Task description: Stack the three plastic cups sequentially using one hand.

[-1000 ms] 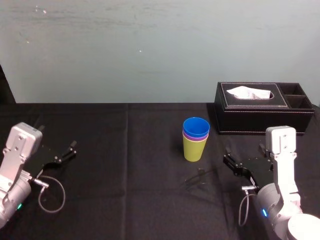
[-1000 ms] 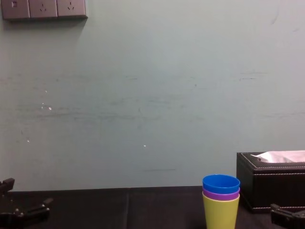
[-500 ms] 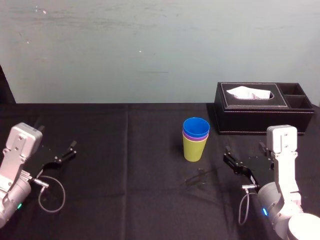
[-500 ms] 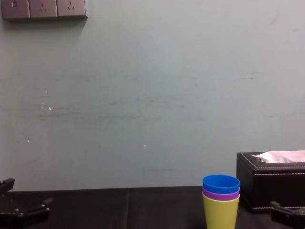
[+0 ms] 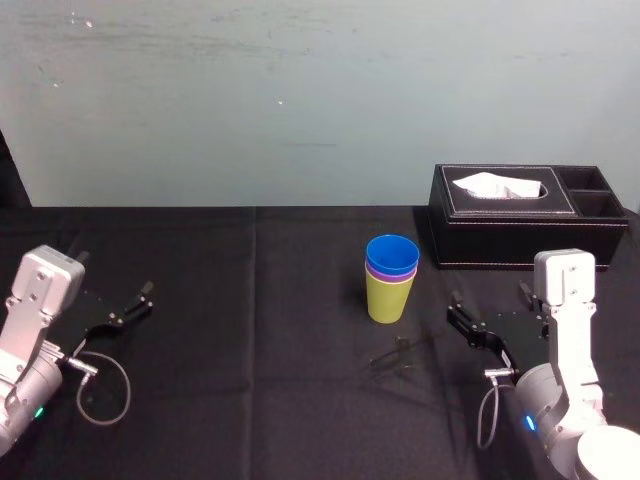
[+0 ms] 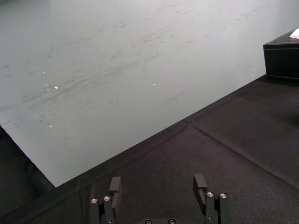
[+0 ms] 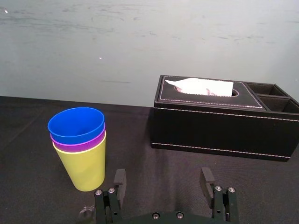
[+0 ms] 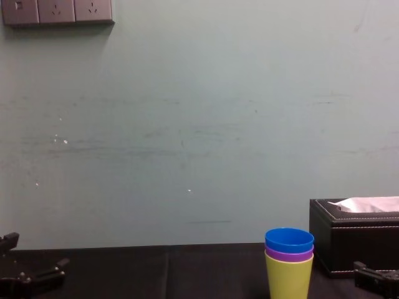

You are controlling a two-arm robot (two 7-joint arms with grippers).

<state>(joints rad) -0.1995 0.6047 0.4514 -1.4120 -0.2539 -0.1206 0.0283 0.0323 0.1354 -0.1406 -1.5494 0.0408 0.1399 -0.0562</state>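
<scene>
Shifted only slightly since a second ago: right gripper (image 5: 488,306), jaws spread, empty. Ahead-left of those jaws, well apart: blue tapered plastic cup (image 7: 76,125) nested in purple tapered plastic cup (image 7: 74,146), nested in yellow-green tapered plastic cup (image 7: 85,168). Stacking apparently finished. Left gripper (image 6: 159,185) parked, jaws spread.

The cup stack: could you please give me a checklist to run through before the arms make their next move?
1. Blue cup nested in purple cup, purple in yellow-green cup: ok.
2. Stack upright on the table: ok.
3. Right claw open, empty and apart from the cups: ok.
4. Left claw open, empty, low over the table's left side: ok.
5. Tissue box not touching the stack: ok.
6. Cups seated fully into each other: cannot tell.
</scene>
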